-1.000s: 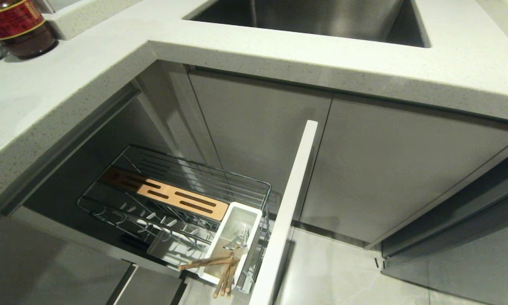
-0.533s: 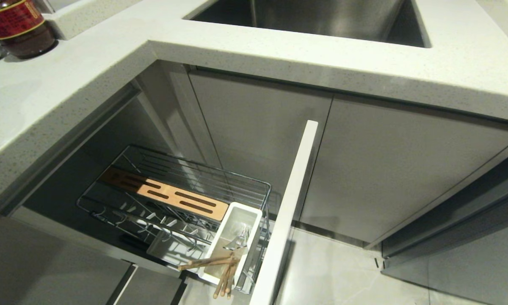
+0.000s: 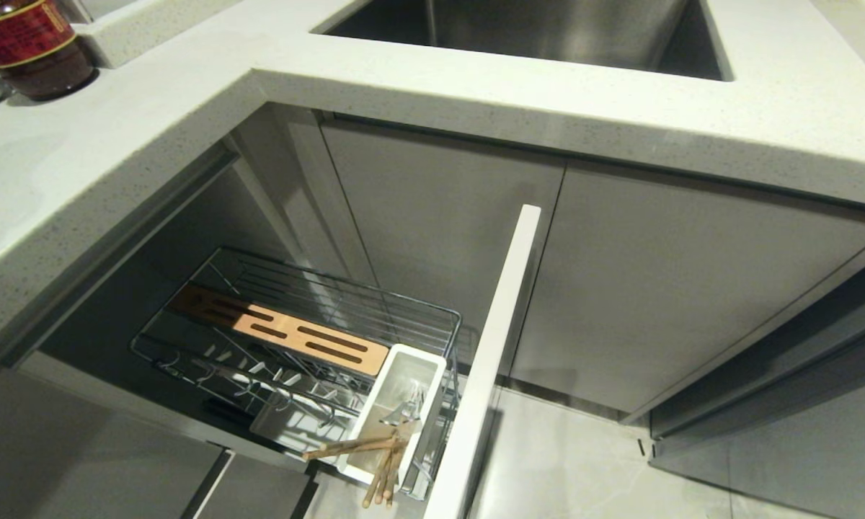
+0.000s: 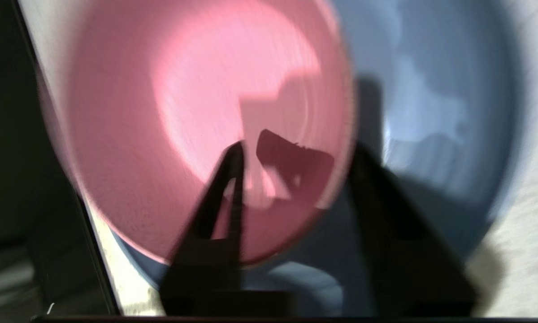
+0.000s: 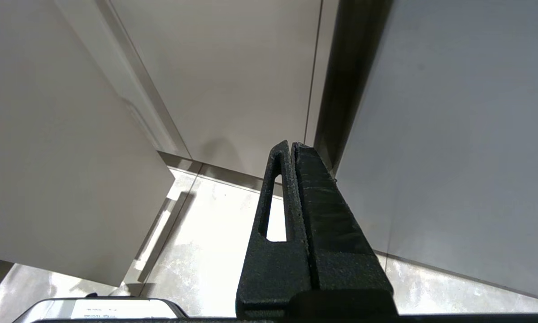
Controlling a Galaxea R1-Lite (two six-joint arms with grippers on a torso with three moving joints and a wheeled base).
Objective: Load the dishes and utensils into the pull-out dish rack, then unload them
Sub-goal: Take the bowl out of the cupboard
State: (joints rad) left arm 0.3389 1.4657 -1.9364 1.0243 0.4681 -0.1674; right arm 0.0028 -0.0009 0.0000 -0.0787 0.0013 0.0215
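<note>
The left gripper (image 4: 296, 152) is seen with its fingers (image 4: 219, 211) spread apart, while the right gripper (image 5: 291, 146) is pressed fully closed.

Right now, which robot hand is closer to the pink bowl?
The left hand. It is right over the pink bowl, open, one finger inside the rim and one outside. The right hand is shut, down by the cupboard doors, with no bowl near.

Your left wrist view is motion-blurred; the fingers (image 4: 224, 188) cast hard shadows on the pink bowl (image 4: 170, 112).
</note>
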